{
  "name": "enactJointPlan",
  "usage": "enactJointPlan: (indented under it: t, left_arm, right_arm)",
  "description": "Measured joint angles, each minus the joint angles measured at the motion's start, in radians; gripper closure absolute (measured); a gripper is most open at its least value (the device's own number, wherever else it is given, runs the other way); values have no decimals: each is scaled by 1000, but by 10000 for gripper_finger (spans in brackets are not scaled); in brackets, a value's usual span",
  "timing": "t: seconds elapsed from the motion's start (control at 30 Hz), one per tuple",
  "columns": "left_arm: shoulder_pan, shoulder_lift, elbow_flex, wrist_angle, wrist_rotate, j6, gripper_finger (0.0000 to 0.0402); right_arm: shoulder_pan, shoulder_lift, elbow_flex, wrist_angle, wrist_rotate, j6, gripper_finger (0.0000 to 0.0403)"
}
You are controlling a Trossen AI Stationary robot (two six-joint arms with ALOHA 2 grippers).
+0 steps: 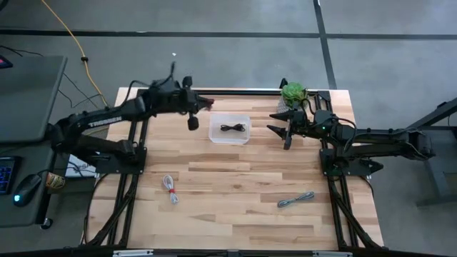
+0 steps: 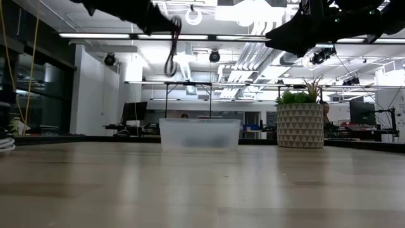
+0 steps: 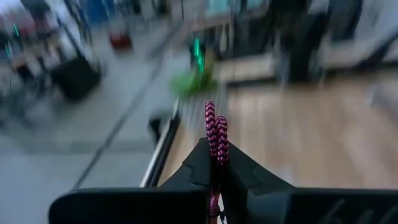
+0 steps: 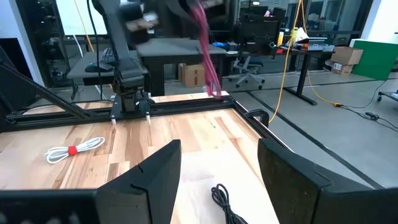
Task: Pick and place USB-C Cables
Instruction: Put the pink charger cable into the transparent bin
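beside bin (image 1: 230, 139) rim, left gripper (image 1: 208, 103) clamps magenta cable (image 3: 215, 132).

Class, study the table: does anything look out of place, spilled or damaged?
Nothing stands out. The black cable lies in the clear bin; the white cable and grey cable lie neatly bundled on the table.
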Motion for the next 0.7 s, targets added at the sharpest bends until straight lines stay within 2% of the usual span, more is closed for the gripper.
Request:
enactJointPlan:
  t: [0.1, 0.23, 0.37, 0.57, 0.7]
  left_arm:
    - [-56, -10, -65, 171, -53, -100, 401]
    - [-115, 51, -60, 162, -142, -75, 401]
    - [-148, 157, 51, 39, -147, -17, 401]
    - [-193, 370, 245, -212, -89, 55, 401]
    - [-238, 498, 303, -286, -154, 137, 401]
  right_arm:
    - [0, 0, 0, 0, 0, 0, 199]
    - [0, 0, 0, 13, 0, 0, 199]
    - [0, 0, 0, 22, 0, 0, 199]
    - [0, 0, 0, 22, 0, -5, 199]
    - [0, 0, 0, 19, 0, -8, 199]
